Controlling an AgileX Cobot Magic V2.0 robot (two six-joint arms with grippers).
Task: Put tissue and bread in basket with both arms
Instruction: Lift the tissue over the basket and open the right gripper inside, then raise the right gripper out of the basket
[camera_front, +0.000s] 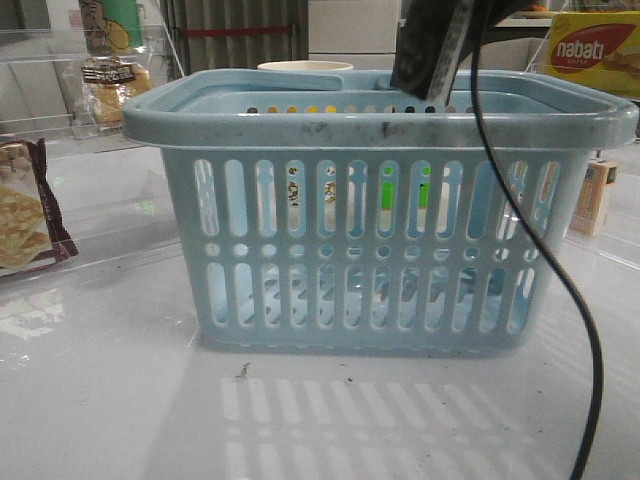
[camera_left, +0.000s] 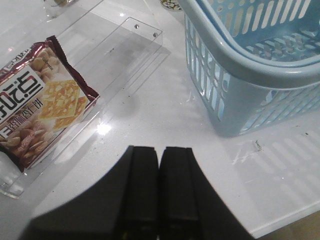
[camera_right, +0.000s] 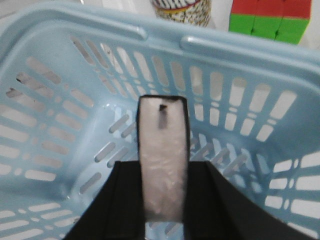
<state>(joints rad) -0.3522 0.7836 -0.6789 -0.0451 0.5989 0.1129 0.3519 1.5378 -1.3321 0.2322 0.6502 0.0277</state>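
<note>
The light-blue basket (camera_front: 380, 125) stands mid-table, and I see nothing lying inside it. My right gripper (camera_right: 162, 166) hangs above its inside, shut on the tissue (camera_right: 162, 132), a slim pack with a pale face and black edges held upright between the fingers. In the front view that gripper (camera_front: 428, 58) shows as a dark shape over the basket's back rim. The bread (camera_front: 110, 85), golden-brown in a clear bag with a dark label band, lies at the back left. My left gripper (camera_left: 159, 149) is shut and empty, over bare table left of the basket (camera_left: 235, 65).
A maroon-edged cracker packet (camera_left: 40, 100) lies on a clear acrylic tray (camera_left: 125, 45) at the left. A yellow nabati box (camera_front: 590, 50) and a small carton (camera_front: 595, 195) stand to the right. A cup (camera_front: 305, 67) and a red-green cube (camera_right: 270, 17) sit behind the basket. A black cable (camera_front: 590, 330) hangs in front.
</note>
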